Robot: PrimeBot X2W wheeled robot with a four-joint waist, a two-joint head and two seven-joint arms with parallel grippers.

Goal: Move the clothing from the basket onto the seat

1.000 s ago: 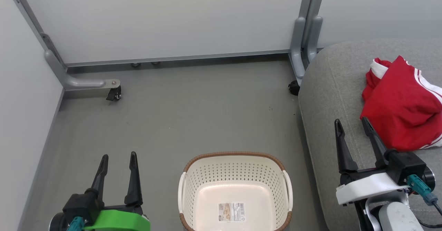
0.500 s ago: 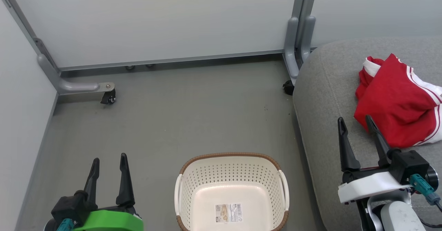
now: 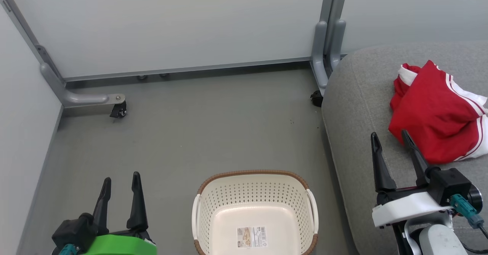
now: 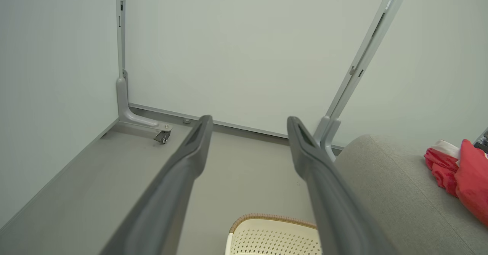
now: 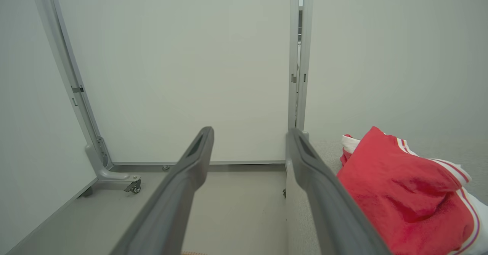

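Standing here, what matters is where the red lies from each claw. The clothing [image 3: 434, 121] is bunched in one heap on the seat [image 3: 358, 106], just ahead of the right gripper [image 3: 389, 134] and off to its outer side. The heap's near hem is close to that claw's outer fingertip, though I cannot say whether they touch. The heap's long line runs away from the claw, forward and outward across the cushion, with white stripes showing on its far side. I cannot tell whether it is one garment or two folded together.

The right gripper's two fingers are spread wide with nothing between them, and it hangs over the seat's near edge. The left gripper [image 3: 122, 176] is likewise spread and empty. It hovers above the bare floor [image 3: 198, 125], with the basket [image 3: 251, 172] just off its inner side, between the two claws.

The basket holds no cloth that I can see, only a label [image 3: 251, 236] on its bottom, though its nearest end is cut off from sight. By my reckoning the moving is done or nearly so. If the heap needs any tidying, the right arm is plainly the nearer, and its reach would be forward and slightly outward. The left arm is well apart from the cloth, with the basket and the seat's edge between.
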